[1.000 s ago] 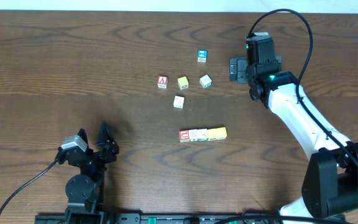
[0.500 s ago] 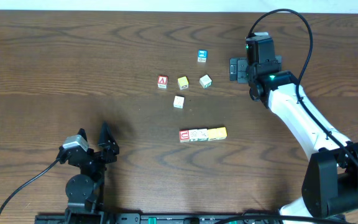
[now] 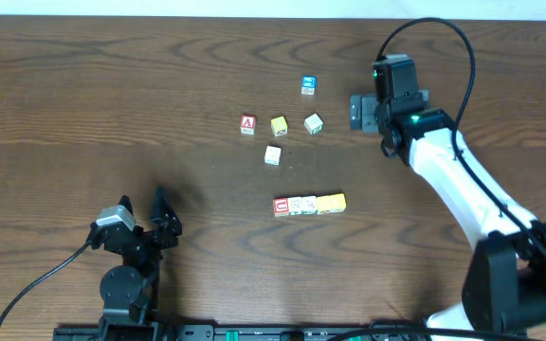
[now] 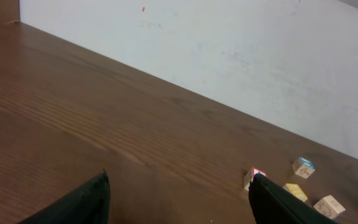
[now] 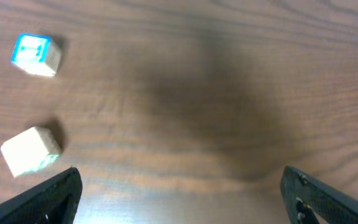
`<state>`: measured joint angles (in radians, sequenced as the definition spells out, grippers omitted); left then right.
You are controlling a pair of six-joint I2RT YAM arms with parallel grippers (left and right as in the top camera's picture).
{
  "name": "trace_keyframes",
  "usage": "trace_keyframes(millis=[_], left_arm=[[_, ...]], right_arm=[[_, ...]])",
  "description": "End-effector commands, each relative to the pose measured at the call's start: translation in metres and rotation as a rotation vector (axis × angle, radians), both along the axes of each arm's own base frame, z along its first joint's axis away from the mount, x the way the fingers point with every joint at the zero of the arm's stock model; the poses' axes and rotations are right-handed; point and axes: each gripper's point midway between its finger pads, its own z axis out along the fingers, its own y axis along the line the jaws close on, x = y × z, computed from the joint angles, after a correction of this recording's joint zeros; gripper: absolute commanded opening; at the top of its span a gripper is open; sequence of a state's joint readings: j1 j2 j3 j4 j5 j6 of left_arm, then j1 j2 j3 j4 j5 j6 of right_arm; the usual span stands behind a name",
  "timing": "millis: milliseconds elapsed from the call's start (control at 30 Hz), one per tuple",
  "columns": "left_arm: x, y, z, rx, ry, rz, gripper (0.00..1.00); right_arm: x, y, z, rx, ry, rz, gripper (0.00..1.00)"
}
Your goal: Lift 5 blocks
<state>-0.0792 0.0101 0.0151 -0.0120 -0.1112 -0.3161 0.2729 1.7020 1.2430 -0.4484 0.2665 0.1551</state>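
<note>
Five blocks lie in a tight row (image 3: 309, 205) mid-table: a red-faced one (image 3: 281, 206) at the left end, whitish ones in the middle, yellow (image 3: 331, 203) at the right end. My right gripper (image 3: 357, 111) hovers open well behind the row, to its right, holding nothing. In the right wrist view the open fingers (image 5: 50, 198) frame bare wood around the right gripper (image 5: 182, 199). My left gripper (image 3: 146, 210) rests open near the front left, far from the row. In the left wrist view the left gripper (image 4: 179, 205) is also empty.
Loose cubes lie behind the row: a red "A" cube (image 3: 247, 124), a yellow cube (image 3: 279, 125), a whitish cube (image 3: 313, 123), a cream cube (image 3: 272, 154) and a blue cube (image 3: 308, 85). The blue cube (image 5: 36, 55) and whitish cube (image 5: 31, 151) show left of my right fingers.
The right wrist has shifted very slightly. The blocks and the left arm have not moved.
</note>
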Motion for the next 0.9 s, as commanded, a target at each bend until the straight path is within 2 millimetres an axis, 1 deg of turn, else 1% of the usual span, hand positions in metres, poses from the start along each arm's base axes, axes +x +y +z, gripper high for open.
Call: trace_keyframes(millis=[0,100,167,233,267,367,433,533,633,733,867], left_arm=[[-0.002,0.004,-0.016,0.018,0.057,0.017,0.72],[-0.002,0.004,-0.016,0.018,0.057,0.017,0.72],[-0.002,0.004,-0.016,0.018,0.057,0.017,0.72],[-0.002,0.004,-0.016,0.018,0.057,0.017,0.72],[-0.002,0.004,-0.016,0.018,0.057,0.017,0.72],[-0.002,0.004,-0.016,0.018,0.057,0.017,0.72],[-0.002,0.004,-0.016,0.018,0.057,0.017,0.72],[-0.002,0.004,-0.016,0.018,0.057,0.017,0.72],[-0.002,0.004,-0.016,0.018,0.057,0.017,0.72],[-0.002,0.004,-0.016,0.018,0.057,0.017,0.72],[-0.002,0.004,-0.016,0.018,0.057,0.017,0.72]], right_arm=[[-0.020,0.017,0.064,0.025,-0.109,0.054,0.99],[-0.049,0.028,0.107,0.048,-0.173,0.101,0.99],[-0.067,0.029,0.132,0.066,-0.219,0.121,0.99],[-0.093,0.022,0.161,0.086,-0.271,0.128,0.99],[-0.101,0.018,0.170,0.093,-0.290,0.127,0.99],[-0.128,0.004,0.211,0.131,-0.405,0.120,0.99],[-0.143,-0.005,0.229,0.149,-0.465,0.111,0.99],[-0.168,-0.019,0.241,0.166,-0.495,0.094,0.99],[-0.190,-0.027,0.248,0.188,-0.518,0.098,0.99],[-0.204,-0.036,0.262,0.200,-0.575,0.083,0.99],[-0.218,-0.050,0.269,0.210,-0.619,0.052,0.99]])
